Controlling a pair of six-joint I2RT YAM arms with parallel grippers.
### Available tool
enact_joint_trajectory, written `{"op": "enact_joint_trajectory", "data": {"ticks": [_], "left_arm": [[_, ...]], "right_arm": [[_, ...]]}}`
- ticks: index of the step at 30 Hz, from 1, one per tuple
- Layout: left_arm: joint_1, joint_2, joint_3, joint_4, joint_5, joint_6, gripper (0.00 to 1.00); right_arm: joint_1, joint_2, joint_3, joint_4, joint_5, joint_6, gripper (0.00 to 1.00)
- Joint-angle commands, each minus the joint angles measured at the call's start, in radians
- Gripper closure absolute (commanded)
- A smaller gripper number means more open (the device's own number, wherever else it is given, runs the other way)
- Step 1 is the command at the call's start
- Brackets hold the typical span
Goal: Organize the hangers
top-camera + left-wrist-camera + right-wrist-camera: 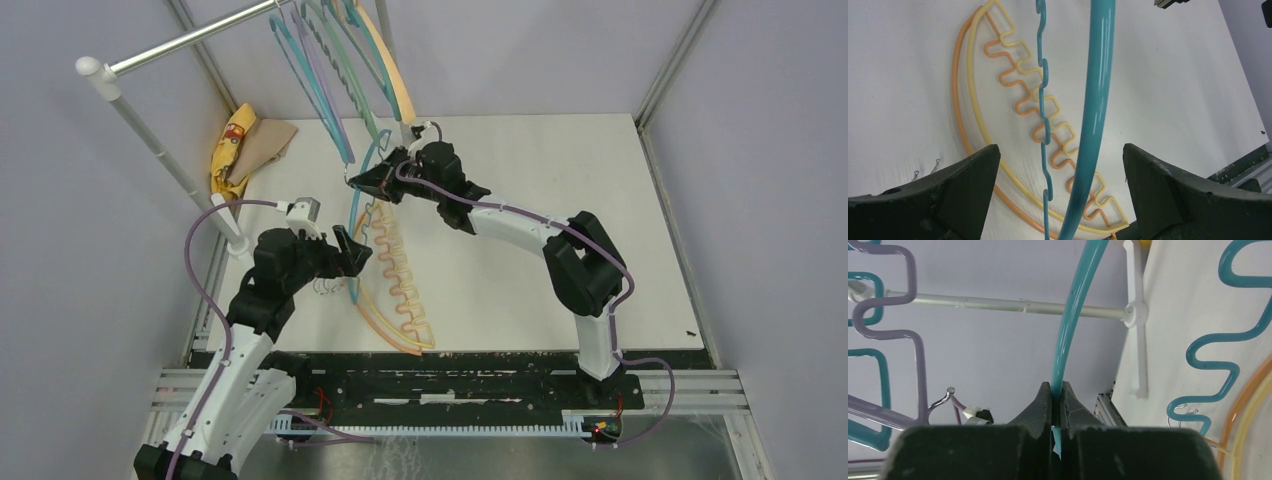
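My right gripper is shut on the curved bar of a teal hanger and holds it up above the table. My left gripper is open. The teal hanger's curved bar and wavy bar pass between its fingers without touching them. A yellow hanger and an orange hanger lie stacked on the table beneath. Several teal, purple, green and orange hangers hang on the rack rod. A purple one shows in the right wrist view.
The white rack pole stands at the table's left edge, its rod crossing the right wrist view. A yellow and tan cloth lies at the back left corner. Small metal hooks lie left of the orange hanger.
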Motion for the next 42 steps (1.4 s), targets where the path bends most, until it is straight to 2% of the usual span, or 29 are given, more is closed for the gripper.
{"op": "enact_joint_trajectory", "data": {"ticks": [1,5,9,10,12,14,15,16,20,22,24,26,30,35,40,42], "left_arm": [[-0.005,-0.003,0.022,0.011,-0.040,-0.009,0.01],[-0.007,0.010,0.019,0.010,-0.034,-0.006,0.01],[-0.009,0.029,0.023,0.007,-0.022,0.001,0.01],[-0.009,0.036,0.026,0.004,-0.021,0.002,0.06],[-0.010,0.053,0.033,-0.005,-0.022,0.007,0.37],[-0.010,0.078,0.047,-0.022,-0.039,0.008,0.74],[-0.011,0.086,0.053,-0.028,-0.047,0.010,0.88],[-0.012,0.093,0.057,-0.031,-0.053,0.009,0.96],[-0.013,0.101,0.077,-0.070,-0.101,0.003,0.97],[-0.013,0.116,0.105,-0.131,-0.174,0.008,0.97],[-0.016,0.131,0.133,-0.186,-0.274,0.000,0.97],[-0.018,0.133,0.141,-0.200,-0.305,-0.018,0.97],[-0.017,0.181,0.163,-0.256,-0.435,-0.071,0.97],[-0.016,0.212,0.215,-0.314,-0.603,-0.121,0.97],[-0.017,0.204,0.362,-0.384,-0.891,-0.101,0.97],[-0.017,0.234,0.454,-0.400,-0.944,-0.080,0.97]], "right_arm": [[-0.004,-0.090,0.003,0.169,-0.035,0.101,0.99],[-0.004,-0.100,-0.021,0.280,-0.049,0.222,0.99],[-0.002,-0.053,-0.019,0.478,-0.062,0.437,0.99],[-0.001,-0.038,-0.011,0.507,-0.069,0.476,0.99],[0.002,-0.016,-0.004,0.548,-0.085,0.525,0.99],[0.004,-0.013,-0.018,0.561,-0.086,0.541,0.99],[0.005,-0.016,-0.029,0.557,-0.089,0.539,0.99],[0.004,-0.020,-0.040,0.556,-0.091,0.537,0.99],[-0.001,-0.048,-0.099,0.536,-0.100,0.510,0.99],[-0.018,-0.083,-0.143,0.448,-0.113,0.457,0.84],[-0.041,-0.121,-0.189,0.331,-0.113,0.375,0.60],[-0.066,-0.158,-0.233,0.227,-0.106,0.296,0.41],[-0.110,-0.225,-0.280,0.031,-0.097,0.135,0.23],[-0.147,-0.303,-0.313,-0.184,-0.066,-0.035,0.12],[-0.164,-0.369,-0.339,-0.372,-0.009,-0.200,0.11],[-0.176,-0.397,-0.370,-0.394,0.008,-0.229,0.11]]}}
